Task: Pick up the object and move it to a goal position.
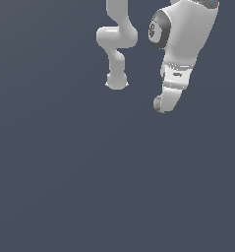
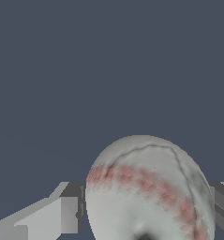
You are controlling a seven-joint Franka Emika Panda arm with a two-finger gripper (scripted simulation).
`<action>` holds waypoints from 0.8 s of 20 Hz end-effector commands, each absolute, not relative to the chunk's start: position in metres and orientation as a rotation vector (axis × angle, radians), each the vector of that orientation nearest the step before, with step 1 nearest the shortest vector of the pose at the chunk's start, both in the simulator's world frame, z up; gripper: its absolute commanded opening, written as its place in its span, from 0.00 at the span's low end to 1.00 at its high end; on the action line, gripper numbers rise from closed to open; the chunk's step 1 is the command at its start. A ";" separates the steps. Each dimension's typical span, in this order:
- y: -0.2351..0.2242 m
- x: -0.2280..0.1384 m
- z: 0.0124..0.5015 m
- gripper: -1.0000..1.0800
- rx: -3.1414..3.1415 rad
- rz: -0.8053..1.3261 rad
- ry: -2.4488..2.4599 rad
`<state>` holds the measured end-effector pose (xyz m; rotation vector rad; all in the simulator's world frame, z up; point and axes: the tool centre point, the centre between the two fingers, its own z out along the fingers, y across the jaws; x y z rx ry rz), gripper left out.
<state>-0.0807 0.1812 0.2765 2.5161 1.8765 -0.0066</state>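
Note:
The off-white ball [image 2: 146,187] with red stitch marks fills the near part of the wrist view. It sits between my two grey fingers [image 2: 69,213], one on each side and touching it. My gripper [image 2: 146,213] is shut on the ball. In the exterior view the gripper [image 1: 161,104] points down at the end of the big white forearm. A small part of the ball [image 1: 158,102], with a reddish mark, shows at its tip. The fingers are hidden there. No goal marker shows in either view.
The robot's base [image 1: 116,81] and lower links stand behind, toward the exterior view's middle top. The ground [image 1: 89,187] is a plain dark blue-grey surface with nothing else in view.

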 end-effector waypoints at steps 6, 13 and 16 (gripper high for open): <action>0.207 -0.114 0.335 0.00 2.518 -0.002 1.878; 0.221 -0.129 0.366 0.00 2.519 -0.001 1.878; 0.223 -0.131 0.371 0.00 2.519 0.000 1.877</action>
